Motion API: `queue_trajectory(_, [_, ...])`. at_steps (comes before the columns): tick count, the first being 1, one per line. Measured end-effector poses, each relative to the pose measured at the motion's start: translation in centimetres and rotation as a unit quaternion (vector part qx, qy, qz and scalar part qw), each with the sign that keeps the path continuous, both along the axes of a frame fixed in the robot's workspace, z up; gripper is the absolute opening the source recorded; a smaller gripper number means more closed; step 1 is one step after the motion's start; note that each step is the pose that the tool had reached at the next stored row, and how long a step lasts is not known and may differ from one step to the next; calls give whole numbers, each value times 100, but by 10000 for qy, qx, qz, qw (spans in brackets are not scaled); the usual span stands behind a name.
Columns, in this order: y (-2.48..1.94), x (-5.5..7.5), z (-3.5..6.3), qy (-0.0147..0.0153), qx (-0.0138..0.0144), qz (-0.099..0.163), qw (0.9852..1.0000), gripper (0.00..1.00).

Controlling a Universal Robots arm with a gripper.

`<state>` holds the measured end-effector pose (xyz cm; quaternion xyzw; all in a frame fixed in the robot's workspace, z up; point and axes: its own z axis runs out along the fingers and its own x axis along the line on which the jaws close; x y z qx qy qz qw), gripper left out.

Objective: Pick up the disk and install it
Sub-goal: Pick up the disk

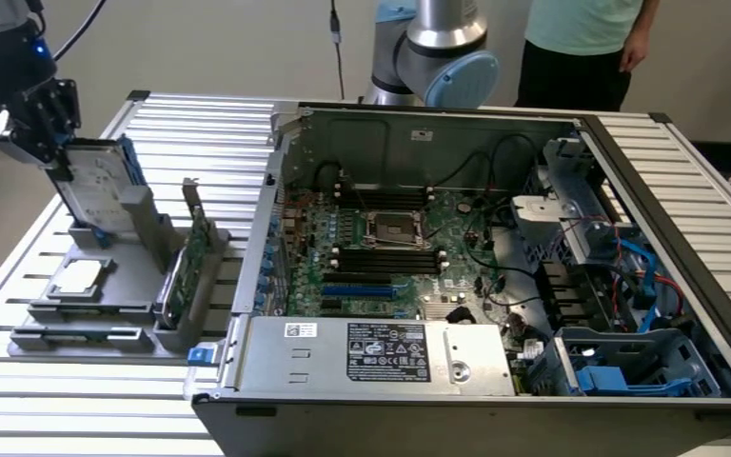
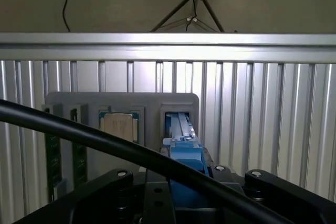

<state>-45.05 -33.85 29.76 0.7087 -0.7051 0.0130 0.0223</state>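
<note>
The disk (image 1: pixel 102 186), a silver-grey drive with blue rails, stands on edge in a grey holder (image 1: pixel 125 286) at the exterior view's left. Its lower end is in the holder's slot. My gripper (image 1: pixel 61 157) comes down from above and is shut on the disk's upper end. In the wrist view the blue-edged disk (image 2: pixel 182 135) runs from between my gripper's (image 2: pixel 186 192) jaws down into the slot of the holder (image 2: pixel 121 100).
The holder also carries a square processor chip (image 1: pixel 77 277) and an upright green card (image 1: pixel 191 257). An open computer case (image 1: pixel 467 248) lies to the exterior view's right, with a blue drive cage (image 1: pixel 620 367) at its near corner. A person (image 1: pixel 582 48) stands behind the table. A black cable (image 2: pixel 79 135) crosses the wrist view.
</note>
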Motion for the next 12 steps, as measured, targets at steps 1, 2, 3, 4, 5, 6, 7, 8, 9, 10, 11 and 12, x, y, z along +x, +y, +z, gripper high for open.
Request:
queue_trajectory(1, [0, 0, 16, 0, 0, 0, 10000, 32])
queue_trajectory(2, [0, 0, 35, 0, 0, 0, 10000, 32])
queue_trajectory(3, [0, 0, 52, 0, 0, 0, 10000, 32])
queue_trajectory(4, [1, 0, 71, 0, 0, 0, 10000, 32])
queue_trajectory(5, [1, 0, 90, 0, 0, 0, 10000, 32])
queue_trajectory(6, [2, 0, 110, 1, 0, 0, 10000, 32])
queue_trajectory(7, [3, 0, 129, 0, 0, 0, 10000, 32])
queue_trajectory(8, [4, 0, 150, 0, 0, 0, 10000, 32])
queue_trajectory(9, [4, 0, 171, 0, 0, 0, 10000, 32])
queue_trajectory(10, [5, 0, 192, -1, 0, 0, 10000, 32])
queue_trajectory(11, [6, 0, 218, 0, 0, 0, 10000, 32])
queue_trajectory(12, [7, 0, 240, 0, 0, 0, 10000, 32])
